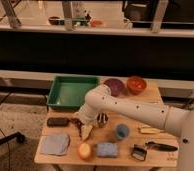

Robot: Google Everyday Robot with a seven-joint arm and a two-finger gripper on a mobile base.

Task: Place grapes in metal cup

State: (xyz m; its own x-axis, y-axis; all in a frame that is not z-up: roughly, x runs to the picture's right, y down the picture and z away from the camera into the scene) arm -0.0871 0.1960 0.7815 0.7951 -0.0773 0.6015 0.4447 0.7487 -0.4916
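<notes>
The grapes (78,121), a dark reddish-purple bunch, lie on the wooden table (155,120) just right of a flat black object. My gripper (84,128) hangs from the white arm directly over the right part of the bunch and leaves most of it in view; I cannot tell if it touches the bunch. The metal cup (102,119), small and shiny, stands upright just right of the gripper, partly behind the arm. The blue cup (121,131) stands right of the metal cup.
A green tray (60,95) sits at the back left, with a purple bowl (114,86) and an orange bowl (136,84) to its right. A black rectangle (57,121) lies behind a grey-blue cloth (55,144); the cloth, apple (84,151), blue sponge (107,149), black brush (138,152) and a dark-handled tool (160,146) lie along the front.
</notes>
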